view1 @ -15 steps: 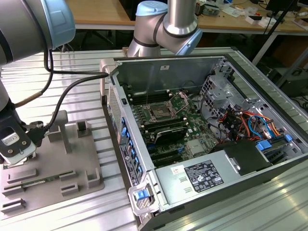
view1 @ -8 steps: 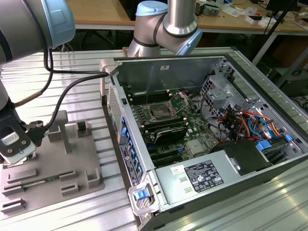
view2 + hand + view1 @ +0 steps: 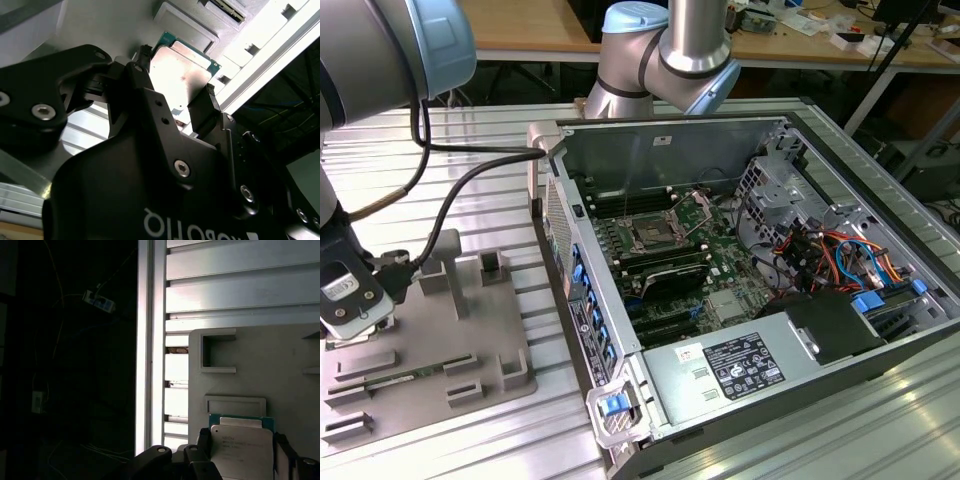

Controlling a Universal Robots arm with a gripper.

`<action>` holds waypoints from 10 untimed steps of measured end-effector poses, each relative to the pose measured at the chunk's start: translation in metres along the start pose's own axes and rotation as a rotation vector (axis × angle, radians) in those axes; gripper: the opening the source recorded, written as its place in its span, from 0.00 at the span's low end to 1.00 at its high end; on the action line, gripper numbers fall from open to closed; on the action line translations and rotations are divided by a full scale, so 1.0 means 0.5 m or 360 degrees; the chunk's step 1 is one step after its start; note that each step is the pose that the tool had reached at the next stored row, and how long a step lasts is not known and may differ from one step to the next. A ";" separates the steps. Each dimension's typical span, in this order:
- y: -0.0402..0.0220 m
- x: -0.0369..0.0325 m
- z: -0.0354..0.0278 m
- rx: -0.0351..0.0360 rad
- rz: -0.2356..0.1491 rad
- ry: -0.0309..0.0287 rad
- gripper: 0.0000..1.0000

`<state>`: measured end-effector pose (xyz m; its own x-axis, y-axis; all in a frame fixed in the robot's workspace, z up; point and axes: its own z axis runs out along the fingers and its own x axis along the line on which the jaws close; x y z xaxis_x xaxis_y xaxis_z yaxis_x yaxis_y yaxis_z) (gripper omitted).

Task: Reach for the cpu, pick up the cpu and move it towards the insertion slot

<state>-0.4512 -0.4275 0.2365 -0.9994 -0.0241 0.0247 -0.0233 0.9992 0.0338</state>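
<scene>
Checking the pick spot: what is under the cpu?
The grey tray lies beneath the cpu, with a raised rectangular frame just beyond its edge. The tray's part directly below is covered by the cpu, so contact cannot be judged.

The hand (image 3: pixel 241 440) has its two dark fingers (image 3: pixel 203 438) set against opposite edges of the cpu (image 3: pixel 243 452), a silvery square with a green rim. Just beyond it lies a grey tray (image 3: pixel 260 360) with rectangular recesses, resting on the ribbed metal desk (image 3: pixel 240 285). Past the edge of the desk, everything is dark.
</scene>
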 end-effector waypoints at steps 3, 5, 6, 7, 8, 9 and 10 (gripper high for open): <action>0.000 0.000 -0.002 0.0000 0.0000 -0.00001 0.55; 0.000 0.000 -0.002 0.0000 0.0000 0.00000 0.55; 0.000 0.000 -0.003 0.0000 0.0000 0.00000 0.55; 0.000 0.000 -0.003 0.0000 0.0000 -0.00001 0.55; 0.000 0.000 -0.004 0.0000 0.0000 -0.00001 0.55; 0.000 0.000 -0.004 0.0000 0.0000 0.00000 0.55; 0.000 0.000 -0.005 0.0000 0.0000 0.00000 0.55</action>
<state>-0.4512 -0.4275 0.2389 -0.9994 -0.0241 0.0248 -0.0233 0.9992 0.0338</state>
